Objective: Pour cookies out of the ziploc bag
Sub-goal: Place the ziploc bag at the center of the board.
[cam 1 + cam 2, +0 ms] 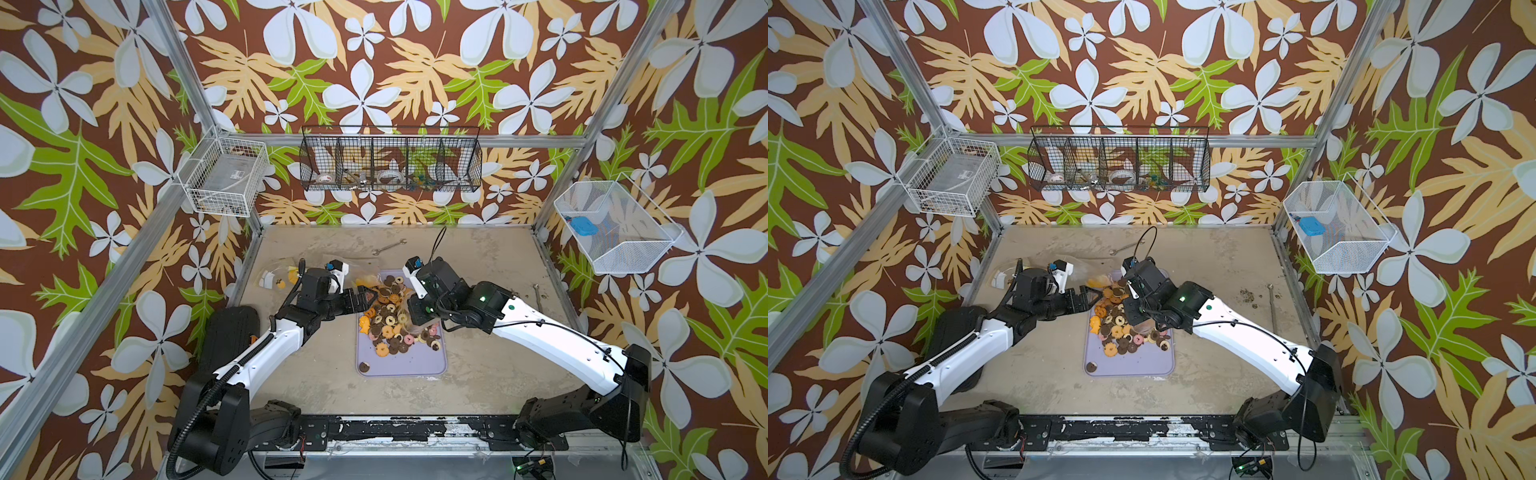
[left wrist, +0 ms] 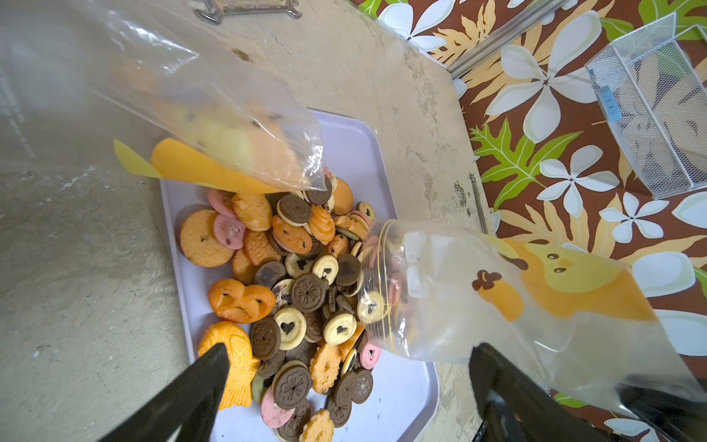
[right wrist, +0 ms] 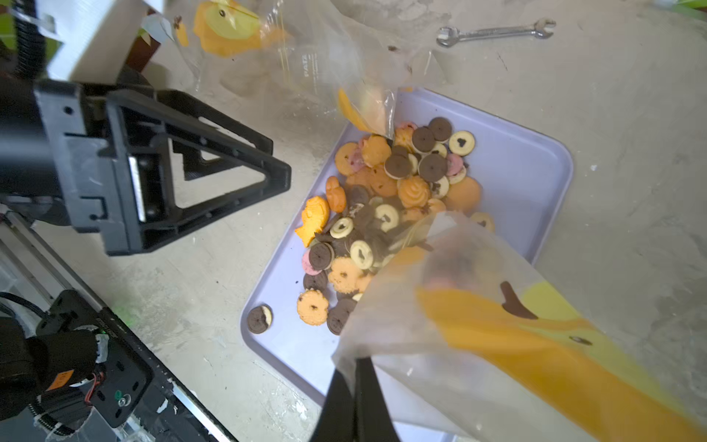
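Right wrist view: right tool [image 3: 357,379] pinched tight on the ziploc bag [image 3: 497,325], its mouth tipped onto the cookies [image 3: 382,214] heaped on the far half of the tray [image 3: 535,160]. Left tool [image 2: 350,350] gapes wide, empty, over the tray's left edge. Blurred shapes inside the bag, perhaps a few cookies; in both top views the arm hides that grip.
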### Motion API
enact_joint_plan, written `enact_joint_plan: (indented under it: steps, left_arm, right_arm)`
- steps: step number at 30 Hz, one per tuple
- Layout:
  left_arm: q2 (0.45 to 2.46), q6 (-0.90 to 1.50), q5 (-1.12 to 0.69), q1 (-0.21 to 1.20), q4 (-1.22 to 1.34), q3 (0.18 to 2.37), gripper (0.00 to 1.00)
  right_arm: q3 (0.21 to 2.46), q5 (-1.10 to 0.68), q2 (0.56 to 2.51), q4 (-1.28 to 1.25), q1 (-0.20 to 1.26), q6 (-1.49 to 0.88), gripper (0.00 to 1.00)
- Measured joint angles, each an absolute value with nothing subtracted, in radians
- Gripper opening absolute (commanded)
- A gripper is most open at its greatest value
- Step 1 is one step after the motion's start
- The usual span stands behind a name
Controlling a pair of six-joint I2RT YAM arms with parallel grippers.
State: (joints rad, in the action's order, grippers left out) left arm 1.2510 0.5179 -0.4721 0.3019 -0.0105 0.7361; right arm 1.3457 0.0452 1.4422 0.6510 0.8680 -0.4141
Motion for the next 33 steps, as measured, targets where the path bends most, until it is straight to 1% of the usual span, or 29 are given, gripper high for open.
enact_joint_plan:
  steps: [5,9,12,16,17,21,25,30,33]
  left_arm:
    - [1.251,0.517,-0.472,0.3,-0.021,0.736,1.0]
    - [1.246,0.515,-0.472,0.299,-0.025,0.735,1.0]
    - [1.245,0.514,-0.472,0.297,-0.026,0.735,1.0]
    - [1.24,0.51,-0.472,0.296,-0.029,0.735,1.0]
    - [1.239,0.507,-0.472,0.295,-0.031,0.735,1.0]
    - [1.24,0.5,-0.472,0.294,-0.033,0.735,1.0]
    - [1.242,0.5,-0.472,0.293,-0.033,0.737,1.0]
    - [1.246,0.499,-0.472,0.291,-0.033,0.741,1.0]
    - [1.248,0.499,-0.472,0.29,-0.033,0.741,1.0]
  right_arm:
    - [1.347,0.031,1.445,0.645,0.859,-0.411,0.0]
    - [1.405,0.024,1.415,0.656,0.86,-0.411,0.0]
    - [1.337,0.023,1.361,0.59,0.855,-0.415,0.0]
    - [1.327,-0.005,1.448,0.625,0.849,-0.415,0.0]
    - [1.333,-0.002,1.443,0.641,0.85,-0.415,0.0]
    - [1.344,0.001,1.34,0.585,0.844,-0.415,0.0]
    - [1.354,-0.002,1.439,0.604,0.841,-0.413,0.0]
    - [1.32,-0.019,1.344,0.587,0.841,-0.414,0.0]
    - [1.371,-0.008,1.42,0.588,0.843,-0.414,0.0]
